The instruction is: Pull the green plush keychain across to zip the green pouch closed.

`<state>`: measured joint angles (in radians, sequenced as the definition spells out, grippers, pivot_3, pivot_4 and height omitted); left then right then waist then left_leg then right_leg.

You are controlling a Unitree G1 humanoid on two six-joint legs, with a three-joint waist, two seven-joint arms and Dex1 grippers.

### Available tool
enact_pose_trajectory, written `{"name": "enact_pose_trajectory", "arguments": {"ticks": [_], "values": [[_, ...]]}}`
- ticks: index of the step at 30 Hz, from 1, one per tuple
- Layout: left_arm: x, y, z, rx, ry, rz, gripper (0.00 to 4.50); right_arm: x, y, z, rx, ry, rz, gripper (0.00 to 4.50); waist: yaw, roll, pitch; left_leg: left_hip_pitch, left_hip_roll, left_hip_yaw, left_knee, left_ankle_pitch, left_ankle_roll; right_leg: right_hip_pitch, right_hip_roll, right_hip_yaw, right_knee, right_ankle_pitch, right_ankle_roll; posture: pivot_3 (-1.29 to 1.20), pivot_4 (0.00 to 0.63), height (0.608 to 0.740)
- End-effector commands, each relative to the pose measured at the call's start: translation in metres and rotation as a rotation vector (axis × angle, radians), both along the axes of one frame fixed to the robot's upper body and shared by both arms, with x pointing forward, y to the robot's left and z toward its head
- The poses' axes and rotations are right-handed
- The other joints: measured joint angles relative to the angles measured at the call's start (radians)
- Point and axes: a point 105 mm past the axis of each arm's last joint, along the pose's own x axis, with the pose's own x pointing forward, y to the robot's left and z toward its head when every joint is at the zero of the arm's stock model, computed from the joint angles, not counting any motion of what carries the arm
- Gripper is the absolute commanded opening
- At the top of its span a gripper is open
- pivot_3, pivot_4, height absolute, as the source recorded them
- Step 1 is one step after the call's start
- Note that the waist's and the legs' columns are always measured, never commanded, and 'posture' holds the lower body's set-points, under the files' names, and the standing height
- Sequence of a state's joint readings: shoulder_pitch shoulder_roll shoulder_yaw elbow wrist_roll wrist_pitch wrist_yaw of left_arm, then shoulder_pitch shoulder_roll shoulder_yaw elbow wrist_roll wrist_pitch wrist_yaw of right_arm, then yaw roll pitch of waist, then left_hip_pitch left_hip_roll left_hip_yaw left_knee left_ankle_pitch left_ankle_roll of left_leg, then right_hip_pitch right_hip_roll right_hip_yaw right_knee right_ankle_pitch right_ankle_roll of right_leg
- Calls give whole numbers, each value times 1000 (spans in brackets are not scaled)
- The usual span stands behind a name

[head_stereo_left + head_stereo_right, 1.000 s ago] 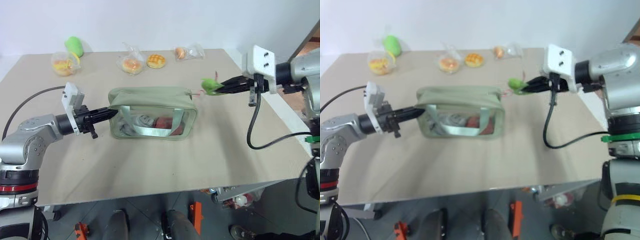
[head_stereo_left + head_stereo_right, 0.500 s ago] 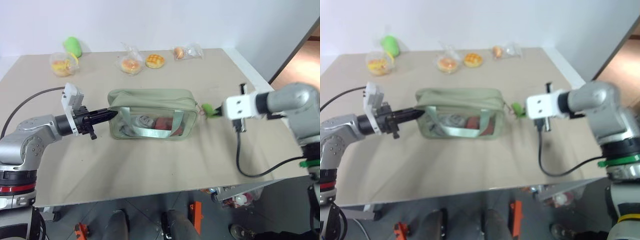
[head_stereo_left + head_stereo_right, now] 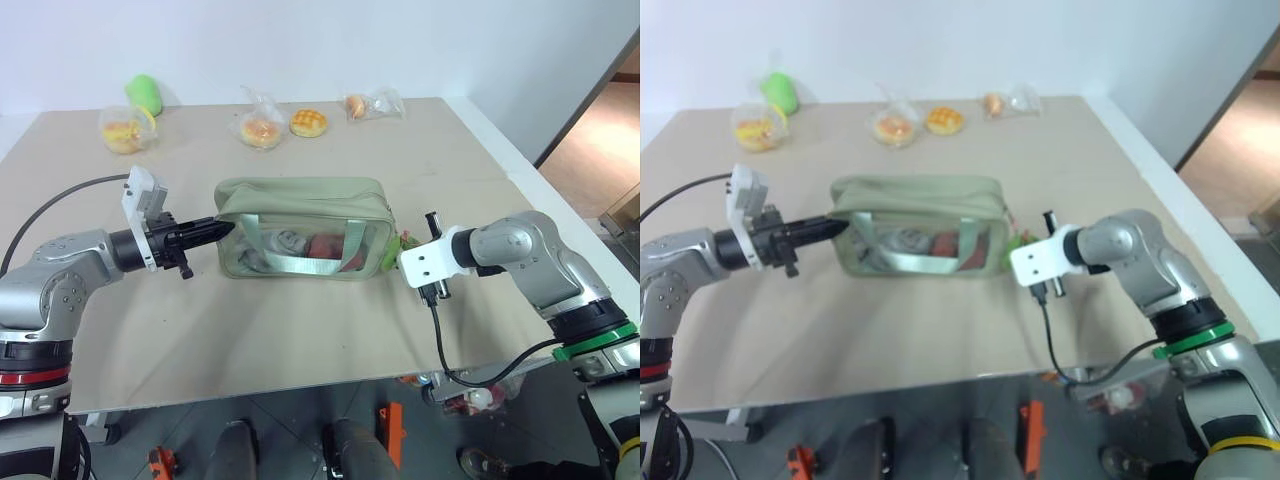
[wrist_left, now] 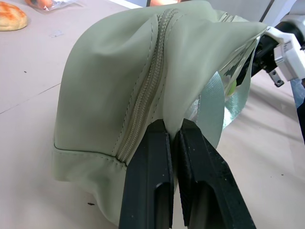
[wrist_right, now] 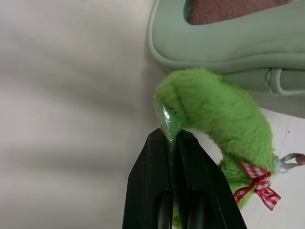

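We judge the keychain (image 5: 217, 121), a lime-green fuzzy oval with a red-checked cord, light, soft and best pinched at its tip, where the right hand (image 5: 172, 138) is clamped, beside the pouch (image 3: 300, 205), a limp sage bag mid-bench whose end fold the left hand (image 4: 172, 136) pinches.

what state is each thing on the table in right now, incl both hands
green pouch: upright, zipper closed along the top
green plush keychain: pinched at one tip, hanging at the pouch's right end
left hand: shut on pouch fabric at the left end
right hand: shut on the keychain
bagged buns: lying at the table's far edge, untouched
loose green plush: lying at the far left corner
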<state>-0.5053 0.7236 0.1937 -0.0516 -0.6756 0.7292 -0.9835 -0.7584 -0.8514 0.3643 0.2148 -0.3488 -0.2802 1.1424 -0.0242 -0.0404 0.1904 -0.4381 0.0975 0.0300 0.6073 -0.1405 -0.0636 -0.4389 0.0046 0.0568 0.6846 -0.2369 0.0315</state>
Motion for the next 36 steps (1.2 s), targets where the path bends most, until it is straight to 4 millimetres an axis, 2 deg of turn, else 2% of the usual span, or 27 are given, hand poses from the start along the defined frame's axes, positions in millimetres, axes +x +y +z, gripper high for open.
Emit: {"name": "enact_pose_trajectory", "arguments": {"ticks": [1,9,12,16,19,20,22,28,32,36], "values": [[-2,-1,8,8,-30,0,0,3,0,3,-15,-20,6,52,0,0,0,0,0,0,0,0,0,0,0,0,0,0,0,0,150,740],[-1,-2,8,0,-30,0,0,0,-5,-11,-21,76,-11,52,0,0,0,0,0,0,0,0,0,0,0,0,0,0,0,0,150,740],[0,-2,9,-3,-34,2,0,2,-5,-14,57,121,-57,52,0,0,0,0,0,0,0,0,0,1,0,0,0,0,0,0,150,740],[-2,-1,11,-10,-38,2,0,6,-4,-6,188,157,-111,52,0,0,0,1,0,0,0,0,0,1,0,0,0,0,0,0,150,740],[-1,4,13,-42,-30,22,0,7,-12,20,398,214,-200,1035,0,0,0,0,0,0,0,0,0,1,0,0,0,1,0,0,150,740],[-2,5,15,-61,-27,23,365,4,-17,27,446,241,-217,1144,0,0,0,0,0,0,0,0,0,1,0,0,0,1,0,0,150,740],[-2,4,19,-82,-27,19,996,-4,-22,38,495,280,-209,1922,1,0,0,0,0,0,0,0,0,1,0,0,0,1,0,0,150,740],[-11,3,26,-84,-23,-6,2978,-22,-51,81,706,336,-247,1922,1,0,0,0,0,-1,0,0,0,1,0,0,0,0,1,0,150,740],[-21,11,28,-44,-37,17,4361,-28,-68,95,783,319,-282,1922,-3,0,0,1,0,0,0,0,0,1,0,0,0,0,1,0,150,740],[-40,35,20,1,-22,56,4474,-35,-77,101,845,308,-313,1922,-17,0,0,1,0,0,0,0,0,0,0,1,0,0,0,0,150,740]]}}
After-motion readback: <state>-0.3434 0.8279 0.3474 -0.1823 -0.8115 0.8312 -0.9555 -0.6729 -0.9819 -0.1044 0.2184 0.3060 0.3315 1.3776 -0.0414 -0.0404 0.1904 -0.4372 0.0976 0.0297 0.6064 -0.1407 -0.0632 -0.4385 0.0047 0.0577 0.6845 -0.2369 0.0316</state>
